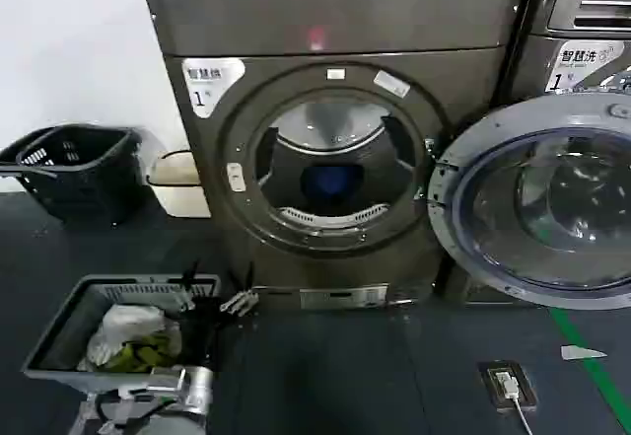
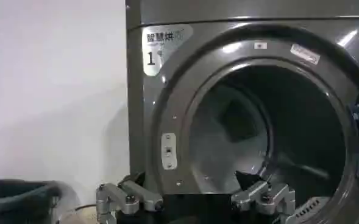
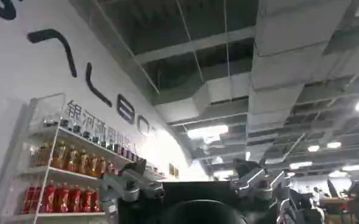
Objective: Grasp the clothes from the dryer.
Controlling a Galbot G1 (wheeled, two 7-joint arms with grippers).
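- Lying deep in the drum, low and toward the back: the clothes (image 1: 330,183), one small dark blue bundle, framed by the round opening and much smaller than it.
- Judged soft, light and limp (likely to sag and trail once lifted); best pinched at the top of the heap, where folds bunch up, rather than at a loose edge that could slip out.
- Resting on the curved drum floor, apart from the rim; no hard part to bump, though cloth may catch on the drum's ribs.
- Surrounding it: the dryer (image 1: 335,31), one bronze-grey front-loader with a white "1" sticker (image 1: 204,88), porthole wide open, glass door (image 1: 537,203) swung out to the robot's right.
- Waiting low in front of the machine, left of the porthole: the left end effector (image 1: 219,297), fingers spread, nothing between them; from its wrist camera, aimed at the drum mouth (image 2: 270,128).
- Pointing up at the ceiling elsewhere, well away from the work: the right end effector (image 3: 194,182), fingers spread and empty.
- Counted further out: two baskets, a dark basket (image 1: 74,164) against the wall and a grey basket (image 1: 59,341) on the floor near the left arm holding a white and yellow-green heap; one silver second machine (image 1: 587,21) at the right.
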